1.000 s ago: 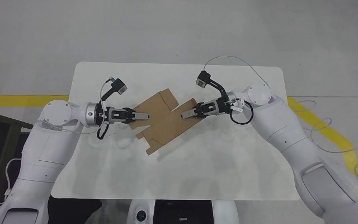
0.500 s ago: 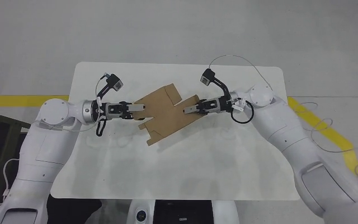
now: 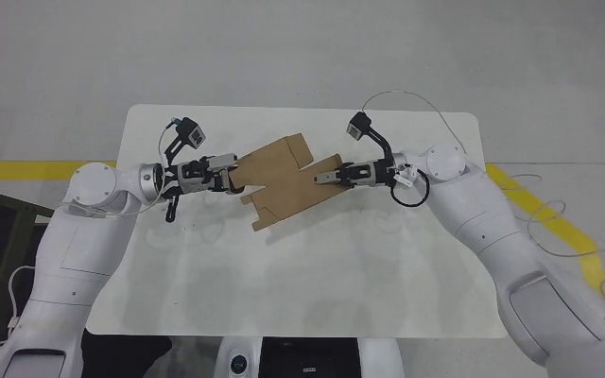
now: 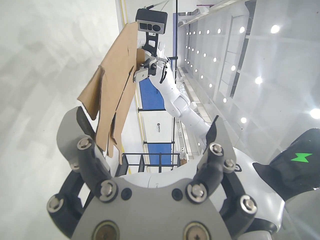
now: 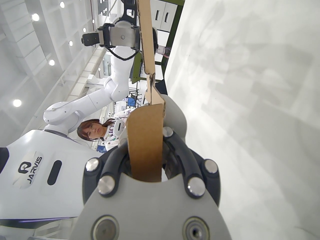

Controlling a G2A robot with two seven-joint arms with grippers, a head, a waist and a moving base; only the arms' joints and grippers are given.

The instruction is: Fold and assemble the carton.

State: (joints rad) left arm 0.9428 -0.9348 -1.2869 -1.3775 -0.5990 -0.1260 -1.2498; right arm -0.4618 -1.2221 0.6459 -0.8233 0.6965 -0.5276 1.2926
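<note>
The right jaws are clamped on a flap of the carton [image 5: 145, 138] - the brown cardboard runs straight in between them. In the left wrist view they show farther off, pinching the sheet's far edge. The left jaws stand wide apart, and a corner of the carton lies against one finger [image 4: 83, 123] while the other finger is well clear of it.

The carton is still a flat, unfolded blank with notched flaps. It spans the gap between the two arms over the middle of the white counter [image 3: 378, 283], towards its far side. Seen from the right wrist, the sheet is held off the counter rather than lying on it - room fittings show through the gap between them.
</note>
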